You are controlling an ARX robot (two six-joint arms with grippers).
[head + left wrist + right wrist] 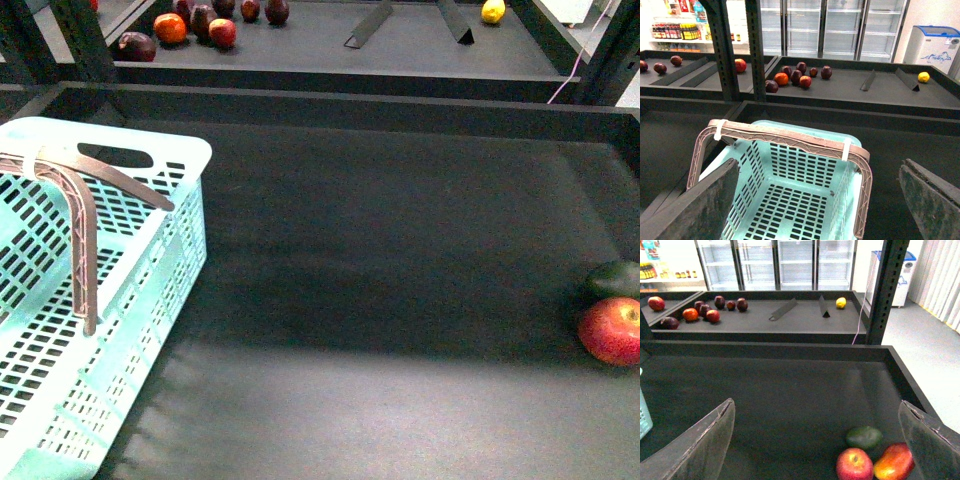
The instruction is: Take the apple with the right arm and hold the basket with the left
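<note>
At the right edge of the shelf (380,260) the apple (612,330) lies ungrasped, the basket (100,260) at its left unheld, since right gripper (815,440) and left gripper (815,200) both gape empty.

You have no readable text here. Far ahead of the left gripper (812,207), the red and yellow bottles (684,31) on the white shop shelf (670,41) carry labels too small to make out; the white chest freezer (935,47) shows only a blurred blue drawing.
</note>
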